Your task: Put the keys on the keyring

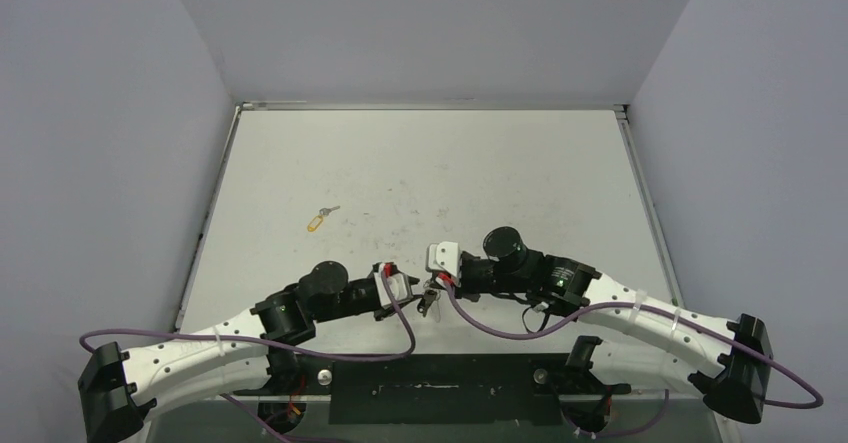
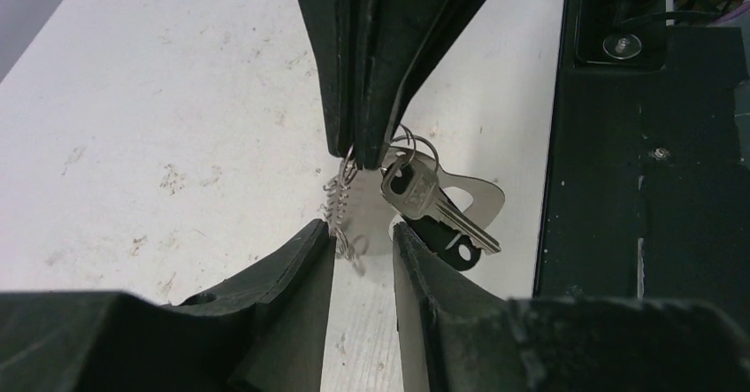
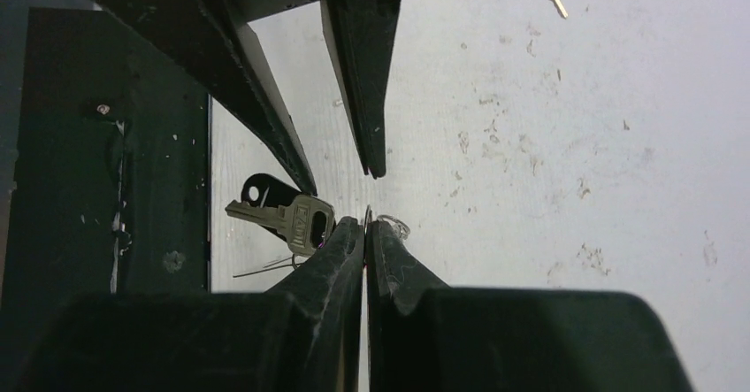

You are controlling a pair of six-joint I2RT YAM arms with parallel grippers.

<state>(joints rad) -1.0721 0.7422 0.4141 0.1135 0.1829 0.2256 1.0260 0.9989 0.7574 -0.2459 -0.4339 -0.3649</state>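
The keyring, a flat silver loop with a short chain, hangs well above the table near its front edge. My right gripper is shut on the top of the keyring, where a thin metal edge shows between its fingertips. A silver key and a black-headed key dangle from it. My left gripper faces it with its jaws apart. The chain hangs at the mouth of that gap, ungripped. A key with a yellow tag lies alone on the table, farther back on the left.
The black base plate runs along the table's near edge, right beside both grippers. White walls close in the left, back and right sides. The tabletop is scuffed white.
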